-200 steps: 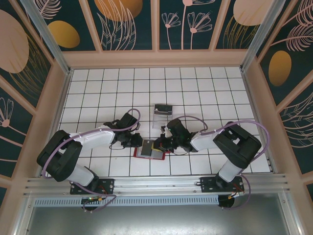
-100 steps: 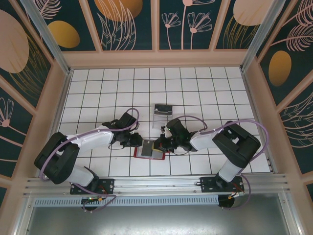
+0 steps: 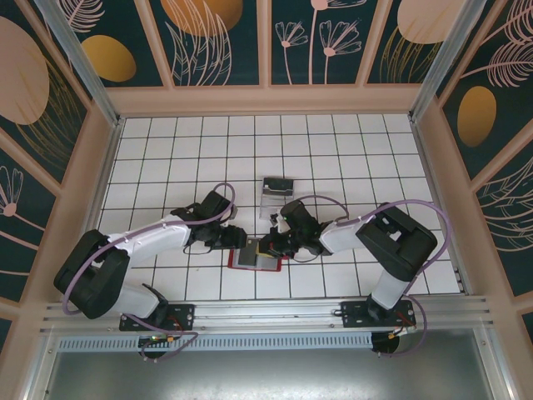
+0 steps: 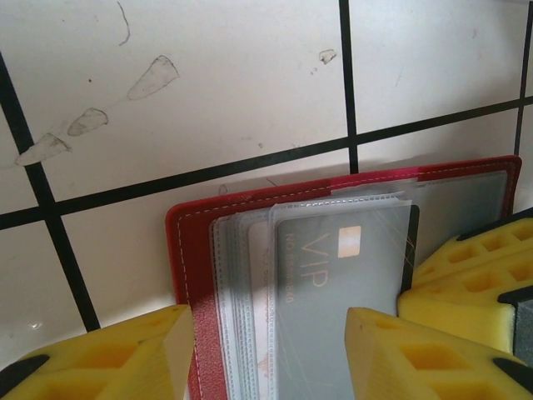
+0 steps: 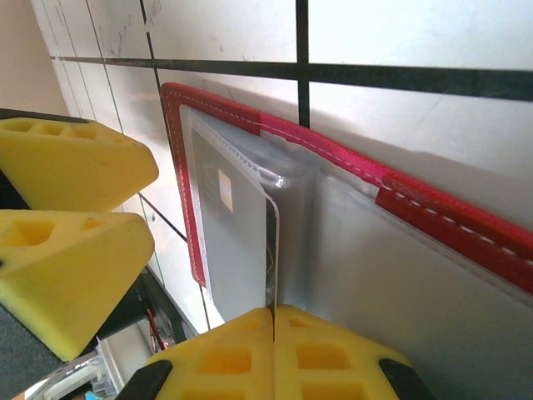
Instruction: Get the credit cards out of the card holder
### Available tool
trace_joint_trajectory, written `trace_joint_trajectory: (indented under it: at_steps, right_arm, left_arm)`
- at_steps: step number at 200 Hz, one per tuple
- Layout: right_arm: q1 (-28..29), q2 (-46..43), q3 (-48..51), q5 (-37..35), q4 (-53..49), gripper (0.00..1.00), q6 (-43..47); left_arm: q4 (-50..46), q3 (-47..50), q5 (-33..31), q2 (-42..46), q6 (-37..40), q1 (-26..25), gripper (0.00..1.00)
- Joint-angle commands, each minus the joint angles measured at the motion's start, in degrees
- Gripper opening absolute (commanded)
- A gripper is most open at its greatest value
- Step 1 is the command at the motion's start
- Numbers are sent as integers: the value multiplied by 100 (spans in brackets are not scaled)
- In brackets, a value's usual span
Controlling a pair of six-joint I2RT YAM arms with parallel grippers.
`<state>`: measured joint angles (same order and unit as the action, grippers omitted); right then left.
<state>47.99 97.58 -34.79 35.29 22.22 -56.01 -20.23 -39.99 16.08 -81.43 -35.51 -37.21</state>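
- card holder (image 4: 179, 250): red, white stitching
- credit card (image 4: 333, 275): grey, gold chip, pale "VIP" lettering
- gripper pads (image 4: 108, 362): yellow
- table (image 3: 208, 150): white tiles, black grid lines
- walls (image 3: 137, 29): dark teal, orange ovals, pale leaf outlines

We see the red card holder (image 4: 179, 250) lying open and flat on the white-tiled desk (image 4: 208, 83), its stacked clear sleeves facing up. A grey credit card (image 4: 333, 267) marked VIP, with a gold chip, sits in the top sleeve, between the parted fingers of the left pincer (image 4: 268, 354). Its dark end runs to the seam of the closed right pincer (image 5: 273, 333); we cannot tell whether it is pinched.
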Motion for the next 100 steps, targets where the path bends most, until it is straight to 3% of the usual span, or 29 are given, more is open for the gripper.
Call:
trace_joint_trajectory:
  at_steps: [1, 100]
  right_arm:
    - [9, 98, -114, 24, -35, 6, 96]
    - [0, -19, -108, -60, -235, 5, 149]
  left_arm:
    - [-255, 9, 25, -97, 139, -80, 54]
    - [-752, -95, -642, -435, 176, -236, 47]
